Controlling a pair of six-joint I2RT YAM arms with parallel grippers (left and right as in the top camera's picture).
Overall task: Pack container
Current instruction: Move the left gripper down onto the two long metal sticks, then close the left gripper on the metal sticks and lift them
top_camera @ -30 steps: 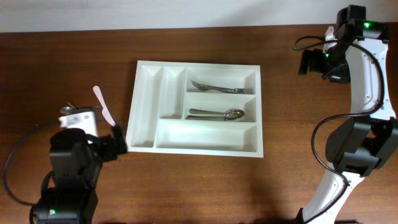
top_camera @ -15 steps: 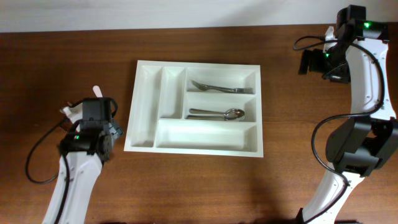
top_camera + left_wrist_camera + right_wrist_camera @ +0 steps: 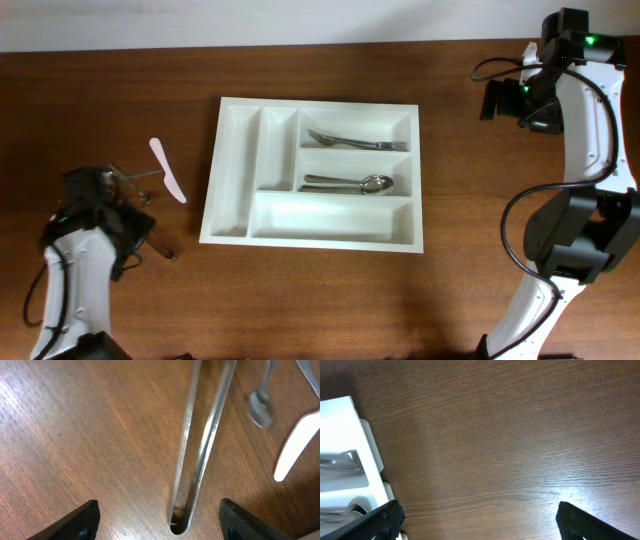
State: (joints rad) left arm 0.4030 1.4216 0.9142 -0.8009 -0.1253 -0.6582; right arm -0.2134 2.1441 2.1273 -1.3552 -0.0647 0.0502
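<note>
The white five-compartment container [image 3: 232,170] lies mid-table, with a metal fork [image 3: 355,140] and a metal spoon [image 3: 350,183] in two right compartments. A white plastic knife [image 3: 167,169] lies on the table left of it. My left gripper [image 3: 118,192] is low over the table at the far left, open and empty. In the left wrist view the looped end of a metal utensil handle [image 3: 192,455] lies between its open fingers [image 3: 75,522], with a small spoon bowl [image 3: 261,407] and the white knife [image 3: 297,445] beyond. My right gripper [image 3: 498,100] is open and empty, far right of the container.
In the right wrist view the container's corner [image 3: 342,445] shows at the left edge, over bare wood, with the gripper [image 3: 482,525] open above the table. A metal utensil with a looped handle [image 3: 162,243] lies beside my left arm.
My left arm has swung left, away from the container and off the white knife, which shows again. The right arm has not moved.
</note>
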